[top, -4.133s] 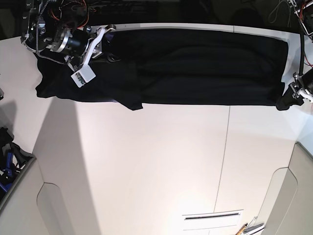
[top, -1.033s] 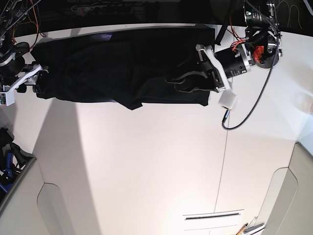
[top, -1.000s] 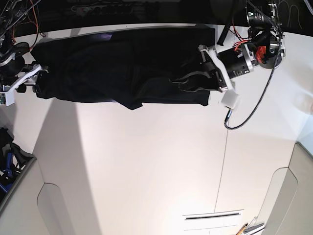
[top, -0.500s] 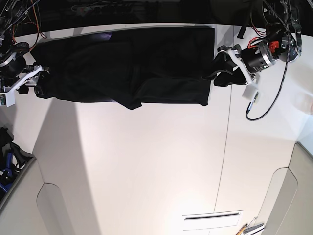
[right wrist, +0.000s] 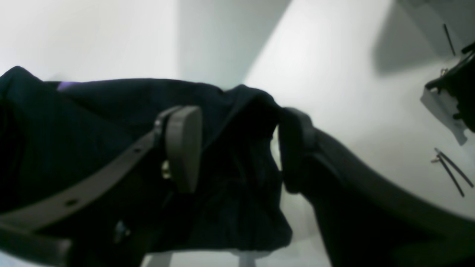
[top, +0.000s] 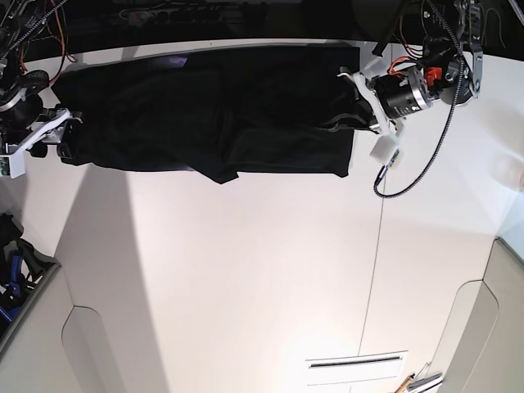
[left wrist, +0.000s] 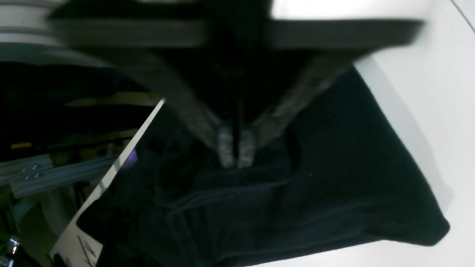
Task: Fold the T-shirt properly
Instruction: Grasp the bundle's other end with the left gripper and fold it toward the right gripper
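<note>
Since half a second ago the left gripper (top: 354, 102) has swung back over the shirt's (top: 213, 115) end edge; fingertips look pressed together, cloth between them not discernible. Right gripper (right wrist: 237, 148) released, jaws straddling the opposite bunched corner. Shirt lies banded along the table's (top: 262, 278) far edge. Soft, light, limp: pinch corners or hem.
</note>
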`<state>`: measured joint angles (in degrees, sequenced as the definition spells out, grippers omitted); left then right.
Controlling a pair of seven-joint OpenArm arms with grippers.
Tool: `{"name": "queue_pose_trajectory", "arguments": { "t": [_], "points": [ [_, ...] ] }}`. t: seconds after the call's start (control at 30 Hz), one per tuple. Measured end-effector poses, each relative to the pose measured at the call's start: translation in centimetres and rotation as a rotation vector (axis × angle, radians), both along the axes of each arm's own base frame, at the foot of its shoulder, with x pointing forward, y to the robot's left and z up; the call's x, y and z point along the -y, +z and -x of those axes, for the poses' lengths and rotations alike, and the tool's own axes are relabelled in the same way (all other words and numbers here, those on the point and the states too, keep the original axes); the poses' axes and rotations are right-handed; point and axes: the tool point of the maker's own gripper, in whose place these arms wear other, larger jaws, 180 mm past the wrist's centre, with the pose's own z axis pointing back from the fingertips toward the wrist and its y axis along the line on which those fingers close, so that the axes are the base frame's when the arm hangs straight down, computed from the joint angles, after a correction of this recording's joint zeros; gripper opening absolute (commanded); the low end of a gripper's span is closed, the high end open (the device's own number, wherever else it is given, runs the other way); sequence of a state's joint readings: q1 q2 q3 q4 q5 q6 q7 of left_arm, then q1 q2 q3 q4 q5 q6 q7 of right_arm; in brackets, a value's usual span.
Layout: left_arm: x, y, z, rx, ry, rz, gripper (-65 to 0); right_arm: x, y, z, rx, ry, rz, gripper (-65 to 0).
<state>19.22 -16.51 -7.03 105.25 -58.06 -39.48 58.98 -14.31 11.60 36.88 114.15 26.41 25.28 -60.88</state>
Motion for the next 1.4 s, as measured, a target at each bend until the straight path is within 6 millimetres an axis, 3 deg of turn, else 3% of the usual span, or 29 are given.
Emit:
{"name": "queue_pose_trajectory", "arguments": {
  "t": [0.13,0.27,0.53,0.67,0.77,0.97,1.07,1.17,1.27,1.4],
  "points": [
    [1.6,1.0,1.5,-0.058,-0.060,0.094,-65.0,0.0,0.0,0.0,0.000,-0.001,0.001,-32.1],
    [4.4,3.1,2.1,-0.056,-0.088,0.226,-65.0,0.0,0.0,0.0,0.000,-0.001,0.000,-32.1],
    [7.5,3.6,3.4,-0.081,-0.130,0.308,-65.0,0.0,0.0,0.0,0.000,-0.001,0.000,-32.1],
    [9.0,3.6,4.4,-0.100,-0.185,0.317,-47.7,0.0,0.0,0.0,0.004,0.000,-0.003,-32.1],
    [8.7,2.7,4.1,-0.093,-0.176,0.257,-46.9,0.0,0.0,0.0,0.003,0.000,-0.002,-32.1],
    [8.6,3.4,3.7,-0.064,-0.181,0.256,-46.9,0.0,0.0,-0.1,0.004,0.000,-0.002,-32.1],
    [8.3,5.9,3.2,0.022,-0.192,0.248,-46.9,0.0,0.0,0.0,0.002,0.000,-0.002,-32.0],
    [5.7,7.9,1.1,0.157,-0.109,0.143,-50.3,0.0,0.0,0.0,0.002,0.000,-0.002,-32.1],
    [2.1,5.9,-0.4,0.170,-0.007,-0.035,-63.7,0.0,0.0,0.0,0.002,0.000,-0.002,-32.1],
    [0.8,2.7,1.0,0.062,0.011,-0.075,-65.0,0.0,0.1,-0.1,0.004,0.000,-0.002,-32.1]
  ]
}}
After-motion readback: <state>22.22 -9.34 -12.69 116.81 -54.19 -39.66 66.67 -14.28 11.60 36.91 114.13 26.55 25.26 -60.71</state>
